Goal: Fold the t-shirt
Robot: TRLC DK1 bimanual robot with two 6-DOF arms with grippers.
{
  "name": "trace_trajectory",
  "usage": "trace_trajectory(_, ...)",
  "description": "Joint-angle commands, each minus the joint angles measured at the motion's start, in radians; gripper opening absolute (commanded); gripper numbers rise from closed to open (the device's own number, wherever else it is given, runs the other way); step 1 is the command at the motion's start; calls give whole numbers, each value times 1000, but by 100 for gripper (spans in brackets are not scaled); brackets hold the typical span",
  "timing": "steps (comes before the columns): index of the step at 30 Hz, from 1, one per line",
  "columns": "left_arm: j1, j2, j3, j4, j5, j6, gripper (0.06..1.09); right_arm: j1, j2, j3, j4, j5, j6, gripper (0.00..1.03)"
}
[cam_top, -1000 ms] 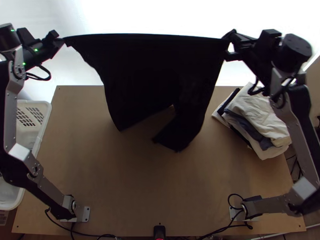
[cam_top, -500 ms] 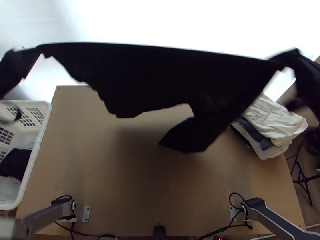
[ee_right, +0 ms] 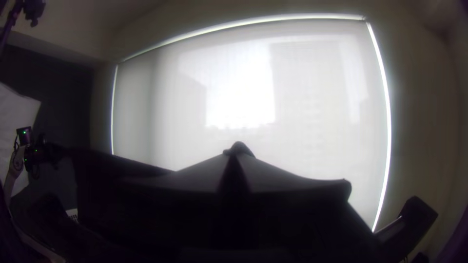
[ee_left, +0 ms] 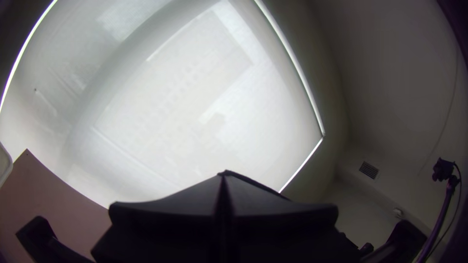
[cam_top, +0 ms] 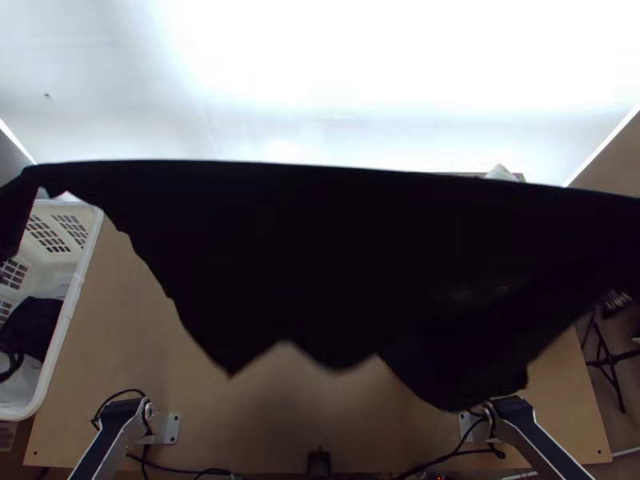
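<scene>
T-shirt point(cam_top: 320, 248) is suspended, long axis left–right.
Upper edge is drawn taut; loose edge faces nearward. Cloth is clamped by left gripper's point(cam_top: 29, 181) and right gripper's point(ee_right: 236, 163) jaws.

Left arm point(cam_top: 108, 448) and right arm point(cam_top: 538, 440): silver-grey lower links, black upper faces. Base plates point(cam_top: 172, 429): pale metal, dark screw points. Cables point(cam_top: 120, 393): thin, black, looped. Fingers point(ee_left: 161, 209): wide, flat, black. Left arm indicators point(ee_right: 25, 132): small, green.
</scene>
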Motion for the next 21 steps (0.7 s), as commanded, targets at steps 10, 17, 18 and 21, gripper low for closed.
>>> trace_trajectory(10, 10, -19, -367, 168, 5, 12, 9, 105, 10, -354, 94, 0, 76, 3)
trace_trajectory(17, -4, 96, -522, 298, -10, 26, 9, 118, 108, -614, 328, 1, 54, 3)
trace_trajectory(18, -15, 133, -520, 316, -28, 31, 9, 115, 144, -609, 354, 1, 51, 3)
trace_trajectory(21, -67, 274, -458, 341, -100, 60, 9, 107, 292, -528, 426, 1, 47, 3)
